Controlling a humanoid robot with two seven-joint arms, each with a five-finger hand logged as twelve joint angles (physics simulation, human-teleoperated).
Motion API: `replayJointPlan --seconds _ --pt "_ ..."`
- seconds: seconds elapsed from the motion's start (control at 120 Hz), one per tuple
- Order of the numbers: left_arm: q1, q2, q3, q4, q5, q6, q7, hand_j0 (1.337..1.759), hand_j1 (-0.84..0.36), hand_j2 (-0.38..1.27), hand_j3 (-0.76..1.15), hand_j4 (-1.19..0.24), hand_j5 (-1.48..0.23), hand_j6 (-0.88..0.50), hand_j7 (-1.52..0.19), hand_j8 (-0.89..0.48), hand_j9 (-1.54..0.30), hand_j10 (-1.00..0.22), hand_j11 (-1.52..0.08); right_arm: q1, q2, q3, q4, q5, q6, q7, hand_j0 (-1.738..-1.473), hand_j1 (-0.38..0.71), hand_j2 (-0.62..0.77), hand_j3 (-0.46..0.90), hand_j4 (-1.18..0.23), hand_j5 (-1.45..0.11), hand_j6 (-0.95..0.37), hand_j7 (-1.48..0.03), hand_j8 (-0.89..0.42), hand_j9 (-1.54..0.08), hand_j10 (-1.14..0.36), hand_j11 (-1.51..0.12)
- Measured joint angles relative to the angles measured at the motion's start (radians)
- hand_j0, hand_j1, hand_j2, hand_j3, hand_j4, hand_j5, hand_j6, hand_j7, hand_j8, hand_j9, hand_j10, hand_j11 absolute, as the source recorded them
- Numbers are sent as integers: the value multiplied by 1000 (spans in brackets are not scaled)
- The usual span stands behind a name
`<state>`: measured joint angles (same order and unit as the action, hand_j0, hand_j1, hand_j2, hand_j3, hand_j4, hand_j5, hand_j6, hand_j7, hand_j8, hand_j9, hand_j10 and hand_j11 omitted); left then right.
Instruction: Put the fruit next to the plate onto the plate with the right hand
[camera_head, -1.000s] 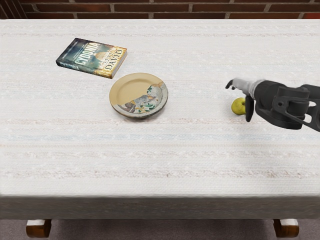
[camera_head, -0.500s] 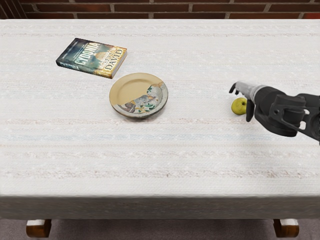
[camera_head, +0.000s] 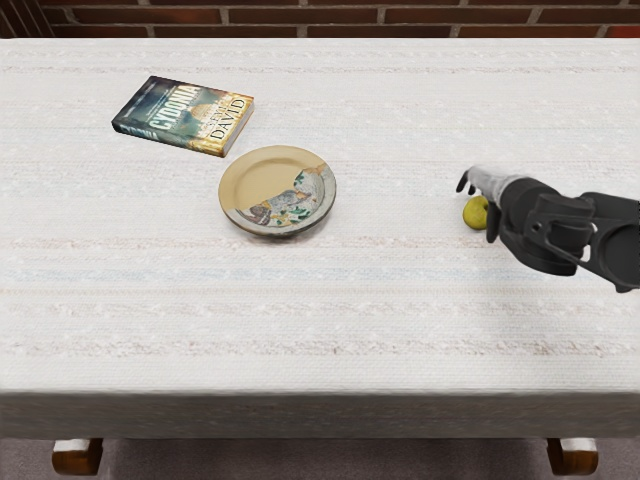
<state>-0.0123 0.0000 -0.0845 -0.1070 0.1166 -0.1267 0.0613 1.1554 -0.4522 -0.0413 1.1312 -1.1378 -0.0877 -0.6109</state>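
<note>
A small yellow-green fruit (camera_head: 473, 212) lies on the white tablecloth, well to the right of the plate (camera_head: 248, 176). The plate is tan with a painted pattern on its lower right part and has nothing on it. My right hand (camera_head: 477, 209) comes in from the right edge and sits over the fruit. Its fingers (camera_head: 465, 183) reach past the fruit's far side and the thumb (camera_head: 491, 230) hangs at its near right. The hand is open, and its palm hides the fruit's right part. The fruit still rests on the table.
A paperback book (camera_head: 183, 115) lies flat at the back left, just beyond the plate. The table's front edge (camera_head: 320, 400) runs across the bottom, and a brick wall (camera_head: 320, 15) stands behind the table.
My right hand has dropped lower and drawn in over the fruit, its fingers bending down around it. The fruit, plate and book have not moved.
</note>
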Motion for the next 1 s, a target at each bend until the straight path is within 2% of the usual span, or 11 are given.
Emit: replayJointPlan --seconds 0.4,0.792,0.875,1.0 --pt "0 0 0 0 0 0 0 1658 325 4 0 -21 -27 -21 -27 -21 -27 -21 -26 -4 13 -1 -8 1 -10 0 -1658 149 -80 0 -419 -542 -421 -542 -420 -542 -419 -542" --pt "0 0 0 0 0 0 0 1658 325 4 0 -21 -27 -21 -27 -21 -27 -21 -27 -10 13 1 -8 3 -15 -1 -1655 204 -102 0 -480 -647 -489 -633 -448 -645 -481 -644" --pt "0 0 0 0 0 0 0 1658 325 4 0 -21 -27 -21 -27 -21 -27 -21 -27 -14 14 2 -8 3 -16 -1 -1653 217 -85 -4 -531 -681 -471 -661 -416 -688 -527 -687" --pt "0 0 0 0 0 0 0 1658 325 4 0 -21 -27 -21 -27 -21 -27 -21 -27 -17 14 3 -8 4 -16 -1 -1653 251 -54 0 -613 -758 -372 -806 -359 -787 -577 -787"
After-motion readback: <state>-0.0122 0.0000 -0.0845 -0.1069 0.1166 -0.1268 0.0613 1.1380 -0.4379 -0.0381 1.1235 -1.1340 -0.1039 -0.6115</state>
